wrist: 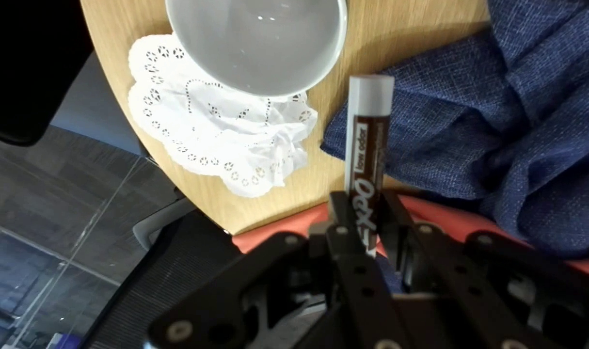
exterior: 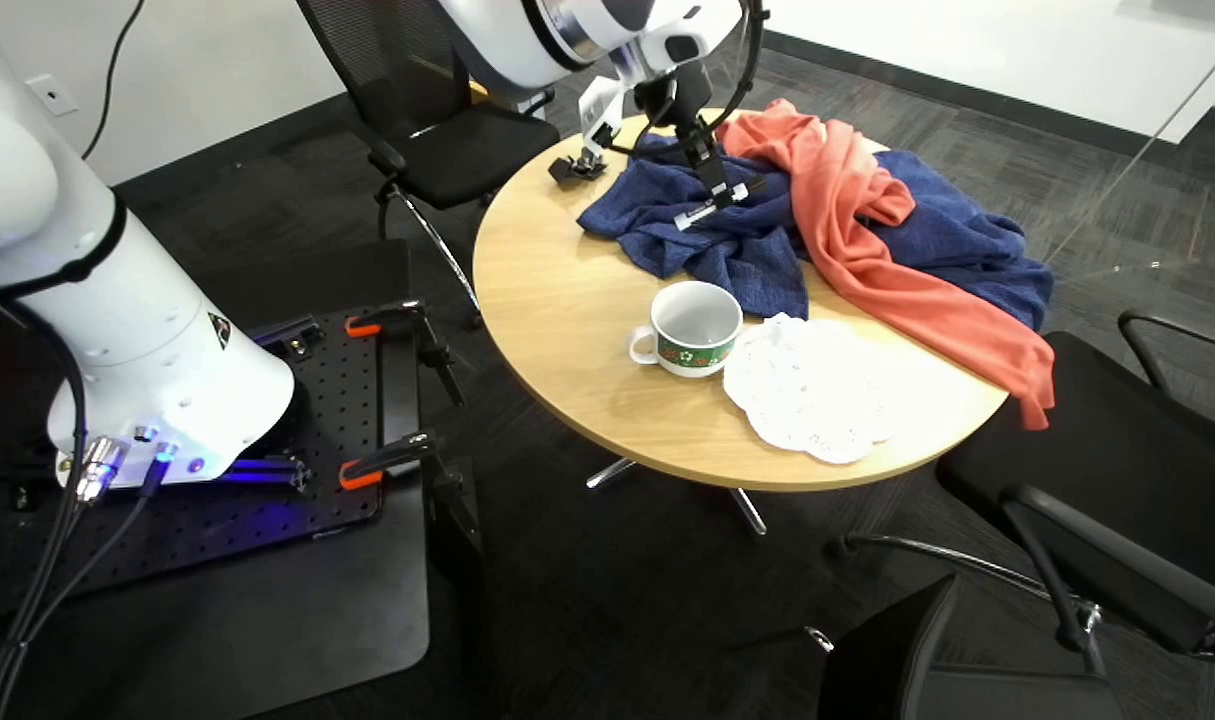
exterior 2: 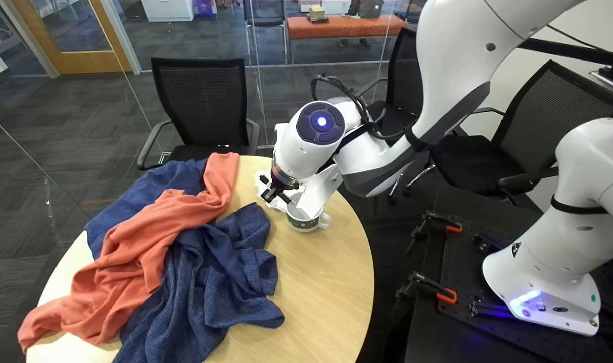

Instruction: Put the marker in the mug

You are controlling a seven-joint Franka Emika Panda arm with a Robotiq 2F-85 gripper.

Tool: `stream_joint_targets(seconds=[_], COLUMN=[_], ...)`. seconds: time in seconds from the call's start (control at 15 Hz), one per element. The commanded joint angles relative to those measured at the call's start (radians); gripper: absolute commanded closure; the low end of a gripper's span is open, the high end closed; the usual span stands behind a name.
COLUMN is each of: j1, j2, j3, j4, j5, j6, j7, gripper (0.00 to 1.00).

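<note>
Your arm [exterior 2: 447,75] reaches over the round wooden table [exterior: 557,290]. Rumpled on it lies the blue cloth [exterior 2: 210,287], showing on both sides of the coral cloth [exterior 2: 140,242], one end of which hangs past the table's edge. Next in size is the white lacy doily [exterior: 807,390], spread near the edge. In an exterior view you see your gripper [wrist: 366,198] over the blue cloth. The mug [exterior: 695,330] stands upright just beside the doily, its handle toward the arm's base; whether mug and doily touch you can't tell. Smallest is the marker [wrist: 370,140]: your fingers [wrist: 342,211] are drawn in to its thickness and pinch it along the "EXPO" lettering, its light grey end sticking out beyond them, outside the mug and apart from it.
</note>
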Motion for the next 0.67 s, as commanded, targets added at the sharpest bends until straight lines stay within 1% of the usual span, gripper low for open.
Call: stream_joint_targets(seconds=[0.0, 0.13, 0.33, 0.6], j1=[0.107, 0.148, 0.193, 0.212], j2=[0.051, 0.071, 0.099, 0.145], j3=[-0.104, -0.140, -0.164, -0.156], j4=[0.066, 0.082, 0.092, 0.098], j5=[-0.161, -0.230, -0.285, -0.274], j6=[-0.061, -0.105, -0.204, -0.308], j7=[0.256, 0.387, 0.537, 0.641], gripper=[0.95, 0.95, 0.95, 0.95])
